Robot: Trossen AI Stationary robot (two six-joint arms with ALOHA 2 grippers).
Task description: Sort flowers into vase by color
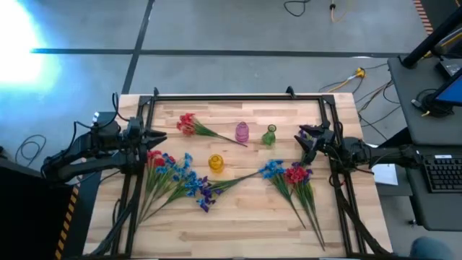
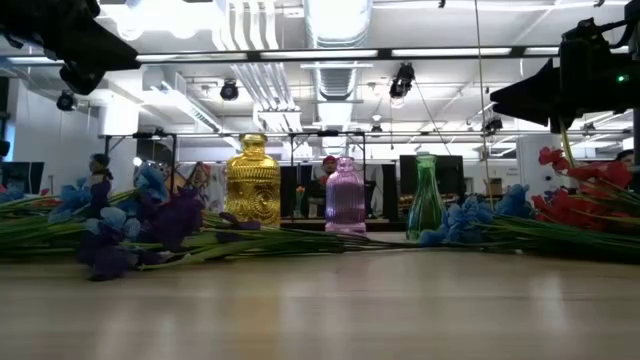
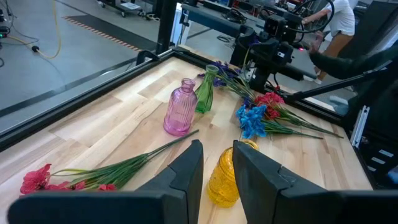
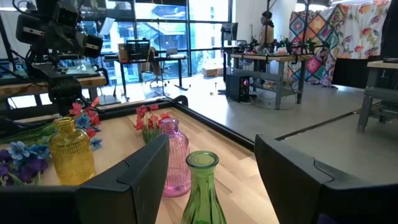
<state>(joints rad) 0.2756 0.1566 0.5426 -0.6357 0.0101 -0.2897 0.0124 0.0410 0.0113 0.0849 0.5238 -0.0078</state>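
Narrowly parted on the left gripper [image 3: 216, 163], holding nothing, aimed over the yellow vase [image 1: 216, 162]. Wide apart on the right gripper [image 4: 211, 163], empty, facing the green vase [image 1: 269, 136] and pink vase [image 1: 242, 132]. Flowers [image 1: 180, 175] strewn on the table [image 1: 238, 224], mostly 6 o'clock of the 3 vases.

Strong white glare blows out floor at upper left of high view. Ceiling strip lights [image 2: 300, 52] bright in low view — near table [image 2: 320, 310] blurred. Windows [image 4: 168, 28] overexposed behind right wrist view.
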